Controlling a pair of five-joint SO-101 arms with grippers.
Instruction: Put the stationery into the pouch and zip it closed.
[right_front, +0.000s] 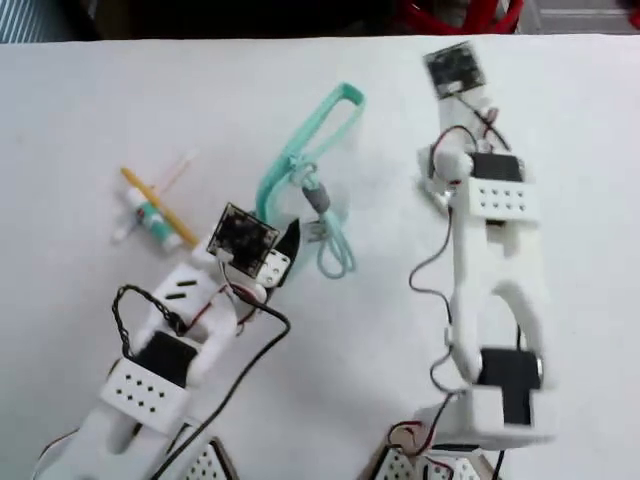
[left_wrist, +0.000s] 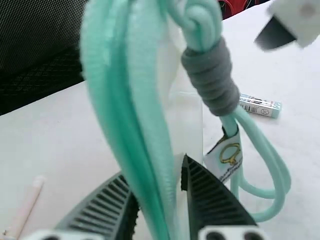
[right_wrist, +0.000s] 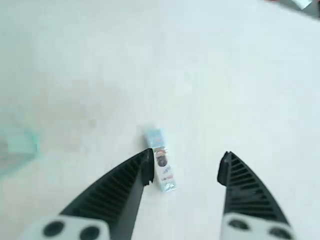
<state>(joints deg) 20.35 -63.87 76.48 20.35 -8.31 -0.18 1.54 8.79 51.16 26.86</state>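
Note:
The clear pouch with a teal zip edge (right_front: 300, 155) lies in the middle of the table, its teal cord and grey toggle (right_front: 318, 200) trailing toward me. My left gripper (right_front: 288, 245) is shut on the pouch's teal edge (left_wrist: 145, 150), which runs between its fingers (left_wrist: 210, 200). The right arm (right_front: 495, 200) stretches toward the far edge. Its gripper (right_wrist: 187, 155) is open just above a small white and teal box (right_wrist: 160, 160), which lies near one finger. A yellow pencil (right_front: 155, 205), a small tube (right_front: 148, 215) and a pale stick (right_front: 175, 170) lie to the left of the pouch.
The table top (right_front: 80, 120) is plain white. Black cables (right_front: 250, 340) loop beside the left arm's base. The same small box (left_wrist: 260, 105) lies beyond the cord in the left wrist view, with part of the other arm (left_wrist: 287, 22) above it.

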